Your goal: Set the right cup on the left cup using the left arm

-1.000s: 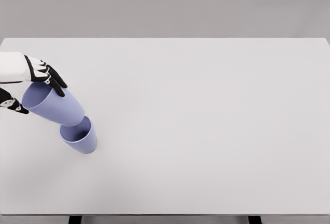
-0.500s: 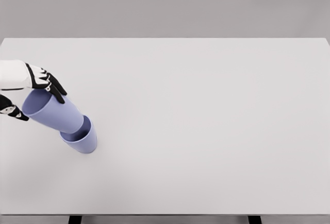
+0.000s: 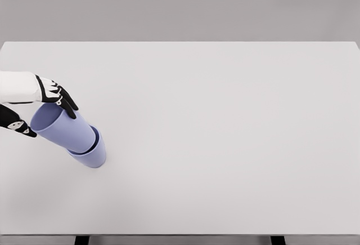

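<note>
Two cups, both lavender, sit at the table's (image 3: 225, 115) left side, and I'm reading one inside the other. My left hand (image 3: 39, 107) comes in from nine o'clock at the frame's left edge, and the held cup (image 3: 62, 128) lies right under it, at about five o'clock from the palm. That cup is tilted, its open mouth pointing up toward ten o'clock and its base pushed down into the mouth of the lower cup (image 3: 93, 155). I see the lower cup standing on the table at four o'clock from the hand, only its rim and lower wall showing past the one nested in it.

Black fingers (image 3: 67, 103) curve over the far side of the held cup's rim, and the thumb (image 3: 19, 127) sits at the near side, at seven o'clock. So the hand is wrapped around the rim of the tilted cup, fingers and thumb on opposite sides, gripping it. I can't tell how deep the base has gone in.
</note>
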